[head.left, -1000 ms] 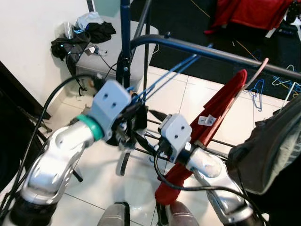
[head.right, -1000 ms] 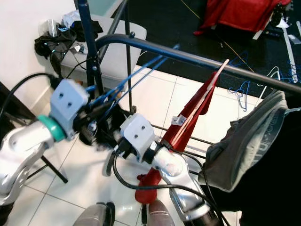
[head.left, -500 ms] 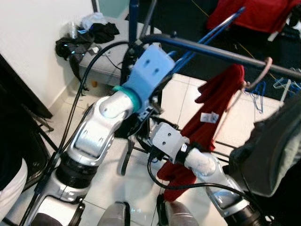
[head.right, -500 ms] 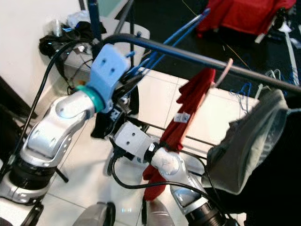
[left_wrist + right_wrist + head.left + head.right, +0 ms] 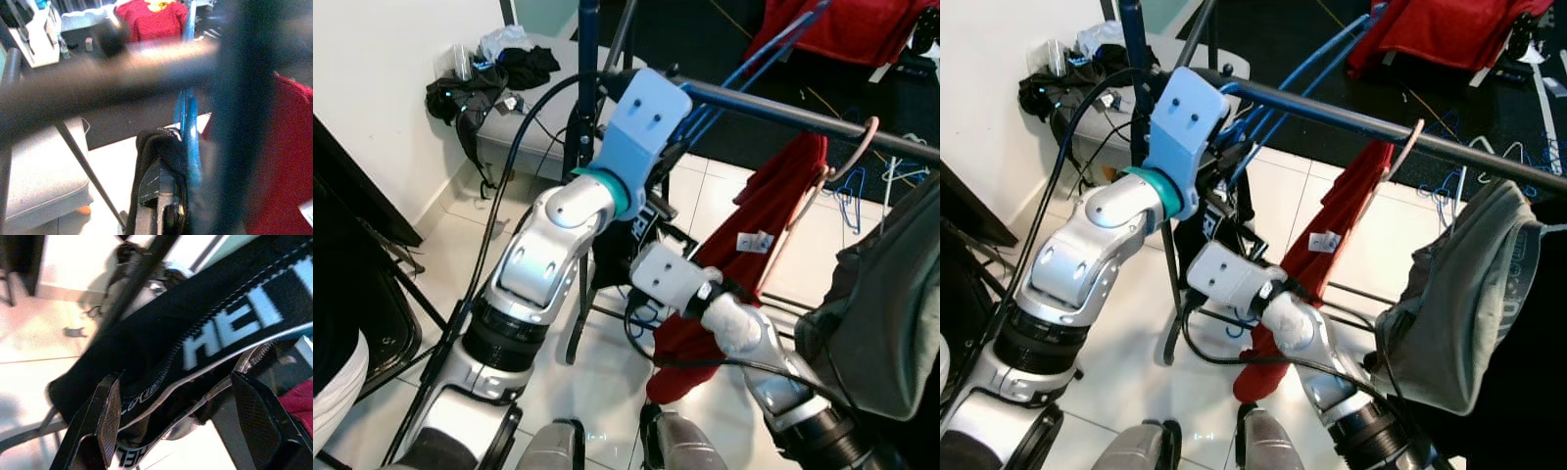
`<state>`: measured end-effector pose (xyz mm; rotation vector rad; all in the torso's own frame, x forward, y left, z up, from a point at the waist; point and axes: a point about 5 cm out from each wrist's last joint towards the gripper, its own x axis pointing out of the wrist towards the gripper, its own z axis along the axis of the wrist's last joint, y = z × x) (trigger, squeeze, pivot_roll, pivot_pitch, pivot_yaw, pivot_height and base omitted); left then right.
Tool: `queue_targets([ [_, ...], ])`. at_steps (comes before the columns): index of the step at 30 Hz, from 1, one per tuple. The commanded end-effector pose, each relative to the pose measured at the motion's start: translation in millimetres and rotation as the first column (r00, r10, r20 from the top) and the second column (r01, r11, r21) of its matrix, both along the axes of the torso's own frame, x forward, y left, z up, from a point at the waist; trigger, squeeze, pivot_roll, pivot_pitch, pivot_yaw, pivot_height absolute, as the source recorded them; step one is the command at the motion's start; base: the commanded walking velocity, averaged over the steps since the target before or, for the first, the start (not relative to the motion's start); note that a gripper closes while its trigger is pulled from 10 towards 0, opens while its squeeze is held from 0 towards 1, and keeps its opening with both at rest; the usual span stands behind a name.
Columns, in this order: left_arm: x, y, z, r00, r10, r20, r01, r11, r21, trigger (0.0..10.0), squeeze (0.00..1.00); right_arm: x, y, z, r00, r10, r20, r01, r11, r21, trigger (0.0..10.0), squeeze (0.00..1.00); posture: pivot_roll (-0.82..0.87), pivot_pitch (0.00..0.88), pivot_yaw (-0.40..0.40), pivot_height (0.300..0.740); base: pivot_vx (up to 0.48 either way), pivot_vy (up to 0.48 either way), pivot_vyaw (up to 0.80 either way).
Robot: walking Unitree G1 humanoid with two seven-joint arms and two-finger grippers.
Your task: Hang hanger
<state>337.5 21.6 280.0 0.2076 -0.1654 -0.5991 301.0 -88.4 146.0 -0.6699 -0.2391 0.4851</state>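
A: Right wrist view: the right gripper (image 5: 171,421) has its fingers spread apart around a black garment (image 5: 195,333) printed with the pale letters "HEL", the rest cut off.

B: And the left gripper (image 5: 164,196)?

A: It is clamped on the blue hanger (image 5: 1278,98), held up against the dark rail (image 5: 1381,132) near its left end. The hanger's long axis slants up and away to the right. A red shirt (image 5: 1332,245) with a white tag hangs farther along the rail.
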Motion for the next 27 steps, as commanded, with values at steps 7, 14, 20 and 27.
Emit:
queue_targets([
  [7,9.3,-11.2,8.2,1.000,0.015,0.024,-0.015,1.000,0.011,10.0,0.00,1.2,-0.3,-3.4,1.000,-0.014,0.003,0.014,1.000,0.005,10.0,0.00,-0.01,0.133,0.043,0.740,0.000,0.000,0.00],
  [14,31.7,-22.8,-5.2,0.997,0.071,-0.013,-0.069,0.991,0.115,10.0,0.00,2.1,2.0,-1.6,1.000,-0.016,0.019,0.015,1.000,0.024,10.0,0.00,-0.02,0.134,0.054,0.740,0.000,0.000,0.00],
  [20,40.2,-16.4,-20.4,0.989,0.131,-0.072,-0.118,0.980,0.163,10.0,0.00,3.3,0.5,-2.5,0.999,-0.031,0.022,0.030,0.999,0.033,10.0,0.00,-0.02,0.135,0.055,0.740,0.000,0.000,0.00],
  [27,43.0,-16.0,-28.9,0.984,0.146,-0.098,-0.128,0.977,0.170,10.0,0.00,8.4,2.2,-8.5,0.999,-0.042,-0.008,0.042,0.999,-0.001,10.0,0.00,0.00,0.139,0.057,0.740,0.000,0.000,0.00],
])
